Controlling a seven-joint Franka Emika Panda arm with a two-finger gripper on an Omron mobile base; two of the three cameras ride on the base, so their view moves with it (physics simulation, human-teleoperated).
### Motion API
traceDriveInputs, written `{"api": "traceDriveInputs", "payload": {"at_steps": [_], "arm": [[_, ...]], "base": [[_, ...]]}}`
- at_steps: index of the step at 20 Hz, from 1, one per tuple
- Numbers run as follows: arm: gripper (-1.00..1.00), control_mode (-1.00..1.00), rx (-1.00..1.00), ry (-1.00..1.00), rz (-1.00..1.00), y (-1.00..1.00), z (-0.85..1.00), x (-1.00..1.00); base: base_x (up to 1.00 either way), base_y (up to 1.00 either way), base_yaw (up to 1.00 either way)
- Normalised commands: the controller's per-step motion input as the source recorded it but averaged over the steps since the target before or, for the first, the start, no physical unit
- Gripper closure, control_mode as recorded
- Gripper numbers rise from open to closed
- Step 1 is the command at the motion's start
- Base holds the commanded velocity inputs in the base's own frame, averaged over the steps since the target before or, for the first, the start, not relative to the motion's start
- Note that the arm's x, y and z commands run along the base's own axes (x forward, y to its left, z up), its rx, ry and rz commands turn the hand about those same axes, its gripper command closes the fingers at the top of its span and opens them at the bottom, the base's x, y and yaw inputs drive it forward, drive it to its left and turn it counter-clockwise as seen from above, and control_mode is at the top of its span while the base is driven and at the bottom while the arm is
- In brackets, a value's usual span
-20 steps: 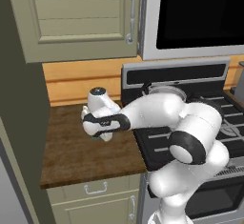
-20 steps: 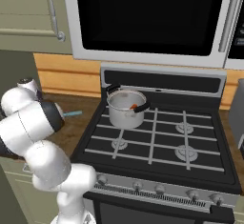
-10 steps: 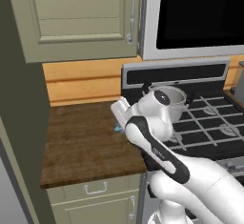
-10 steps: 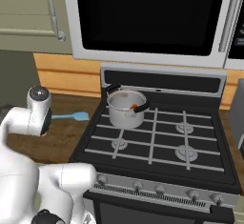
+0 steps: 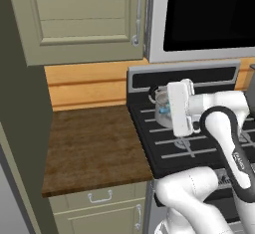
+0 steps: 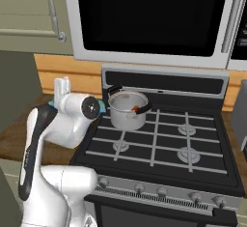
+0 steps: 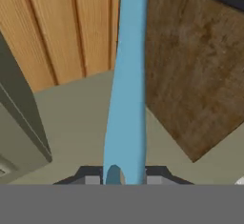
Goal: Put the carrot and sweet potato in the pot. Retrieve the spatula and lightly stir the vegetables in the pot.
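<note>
My gripper (image 7: 123, 175) is shut on the handle of the light-blue spatula (image 7: 126, 75), which runs straight away from the fingers over the counter's edge. In the left base view the white hand (image 5: 180, 107) hangs just in front of the steel pot (image 5: 160, 103), with a bit of blue spatula (image 5: 166, 111) showing beside it. The pot (image 6: 126, 115) stands on the back-left burner, and an orange tip of the carrot (image 6: 136, 108) shows inside it. The sweet potato is out of sight.
The wooden counter (image 5: 94, 148) lies left of the stove (image 6: 164, 139). A microwave (image 6: 149, 18) hangs above the burners, and a cabinet door (image 5: 84, 19) hangs above the counter. The wood-panelled wall (image 7: 62, 32) is at the upper left of the hand view.
The arm has swung from over the counter to the stove's left side. The spatula, which lay on the counter half a second ago, is now off it in the gripper.
</note>
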Motion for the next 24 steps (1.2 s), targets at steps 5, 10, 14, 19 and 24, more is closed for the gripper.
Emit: {"api": "traceDriveInputs", "payload": {"at_steps": [5,10,14,19,24], "arm": [[1.00,-1.00,0.42,-0.04,0.06,-0.94,0.38,0.16],[1.00,-1.00,0.43,0.00,0.08,-0.75,0.19,0.52],[1.00,-1.00,0.40,0.00,0.11,-0.53,0.18,0.59],[1.00,-1.00,0.38,0.00,0.07,-0.48,0.04,0.64],[1.00,-1.00,0.31,0.01,0.04,-0.36,0.00,0.65]], "base": [[0.00,0.00,0.00],[0.00,0.00,0.00],[0.00,0.00,0.00],[0.00,0.00,0.00],[0.00,0.00,0.00]]}}
